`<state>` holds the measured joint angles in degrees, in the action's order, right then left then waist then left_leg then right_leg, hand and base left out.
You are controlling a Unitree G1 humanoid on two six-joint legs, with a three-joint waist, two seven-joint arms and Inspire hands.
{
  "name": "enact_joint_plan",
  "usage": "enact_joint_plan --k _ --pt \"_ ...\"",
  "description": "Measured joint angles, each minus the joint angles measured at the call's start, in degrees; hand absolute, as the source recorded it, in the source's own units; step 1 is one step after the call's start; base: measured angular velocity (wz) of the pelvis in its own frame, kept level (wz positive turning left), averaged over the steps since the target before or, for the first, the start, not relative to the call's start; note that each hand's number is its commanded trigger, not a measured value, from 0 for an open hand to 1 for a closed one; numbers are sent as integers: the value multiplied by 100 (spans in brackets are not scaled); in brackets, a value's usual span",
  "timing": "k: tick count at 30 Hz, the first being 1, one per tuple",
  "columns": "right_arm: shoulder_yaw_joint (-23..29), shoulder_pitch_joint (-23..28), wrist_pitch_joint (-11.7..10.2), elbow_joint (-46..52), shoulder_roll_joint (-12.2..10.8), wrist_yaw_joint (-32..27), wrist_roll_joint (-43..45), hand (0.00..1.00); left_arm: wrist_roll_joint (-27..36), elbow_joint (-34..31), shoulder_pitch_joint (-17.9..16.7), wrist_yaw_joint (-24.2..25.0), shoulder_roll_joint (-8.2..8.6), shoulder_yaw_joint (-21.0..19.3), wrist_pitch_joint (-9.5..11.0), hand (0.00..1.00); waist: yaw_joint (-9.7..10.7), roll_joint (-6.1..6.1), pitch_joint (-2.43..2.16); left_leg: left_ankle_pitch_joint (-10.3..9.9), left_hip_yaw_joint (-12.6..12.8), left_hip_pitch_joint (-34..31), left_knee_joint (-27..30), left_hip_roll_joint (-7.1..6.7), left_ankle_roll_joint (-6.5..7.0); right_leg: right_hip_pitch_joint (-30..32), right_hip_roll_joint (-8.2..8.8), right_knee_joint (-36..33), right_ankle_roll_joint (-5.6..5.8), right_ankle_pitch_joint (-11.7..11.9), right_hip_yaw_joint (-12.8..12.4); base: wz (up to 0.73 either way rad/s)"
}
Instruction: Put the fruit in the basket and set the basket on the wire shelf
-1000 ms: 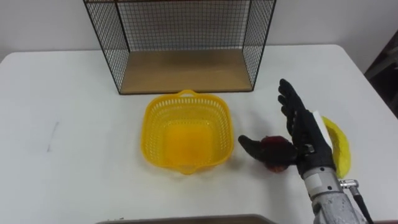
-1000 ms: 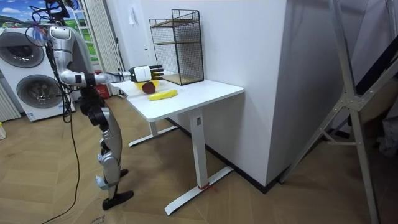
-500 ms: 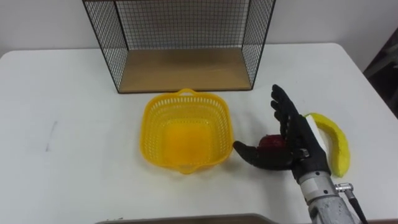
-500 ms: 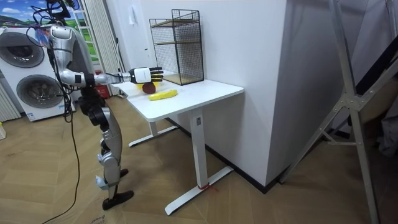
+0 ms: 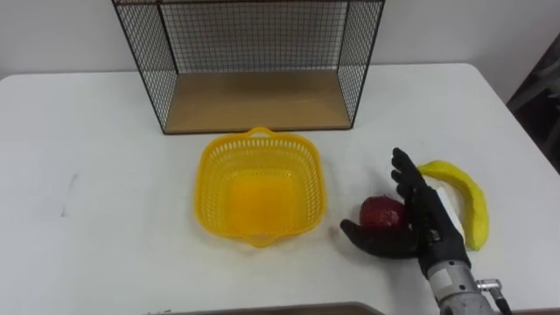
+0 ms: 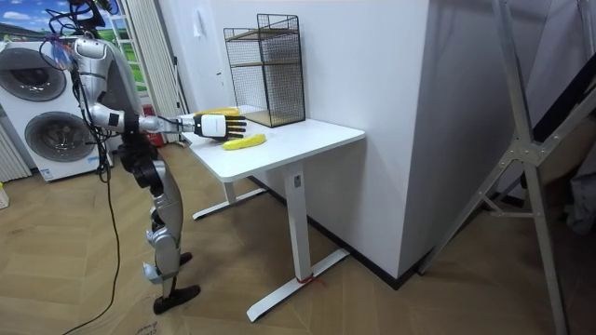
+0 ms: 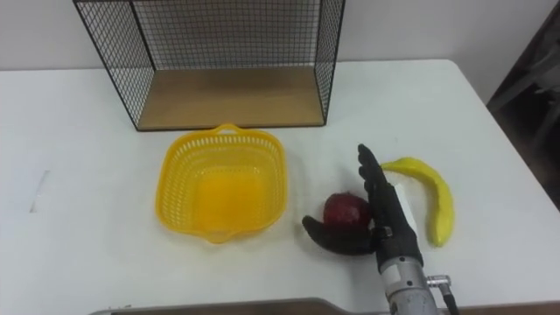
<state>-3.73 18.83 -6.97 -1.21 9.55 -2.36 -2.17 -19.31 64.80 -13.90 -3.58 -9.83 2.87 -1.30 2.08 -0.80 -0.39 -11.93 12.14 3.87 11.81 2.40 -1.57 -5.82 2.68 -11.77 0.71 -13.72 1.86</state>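
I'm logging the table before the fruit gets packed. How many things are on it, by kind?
fruit: 2, the apple and the banana
basket: 1
wire shelf: 1
Total: 4

No readable text, label, number or sign anywhere — none on the basket (image 5: 261, 184), the wire shelf (image 5: 254, 96) or the worktop (image 5: 105, 227).
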Motion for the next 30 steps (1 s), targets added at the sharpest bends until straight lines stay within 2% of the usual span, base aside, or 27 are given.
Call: enact_joint_plan --k 13,14,15,16,20,30 --pt "-10 34 -99 -63 -10 4 291 0 5 -7 -5 41 3 -39 8 0 -9 -40 13 -1 -2 -9 11 -1 1 -1 4 16 2 2 0 0" --pt "-9 39 -109 -73 -10 4 371 7 11 -7 -7 40 3 -39 7 0 -5 -44 15 -1 -2 -8 22 -1 1 -8 5 20 2 2 0 0" --pt "-8 40 -116 -92 -10 4 450 94 11 -7 -12 40 3 -39 7 0 -4 -50 14 -2 -2 -8 39 -1 1 -18 6 24 2 2 0 0" --pt "-8 39 -117 -101 -10 4 486 100 11 -7 -13 40 4 -39 7 0 -4 -52 13 -2 -2 -7 43 -1 1 -21 6 24 2 2 0 0" --pt "-8 16 -136 -159 -14 -24 667 100 44 -43 -30 39 8 -38 2 0 -11 -52 14 -3 -3 -5 74 0 3 -31 9 24 2 2 1 0" --pt "117 -371 -238 -718 -7 -585 1182 100 119 -246 -116 -22 0 -37 -3 0 36 -126 2 -15 -6 -25 94 0 20 -38 12 101 15 21 7 0"
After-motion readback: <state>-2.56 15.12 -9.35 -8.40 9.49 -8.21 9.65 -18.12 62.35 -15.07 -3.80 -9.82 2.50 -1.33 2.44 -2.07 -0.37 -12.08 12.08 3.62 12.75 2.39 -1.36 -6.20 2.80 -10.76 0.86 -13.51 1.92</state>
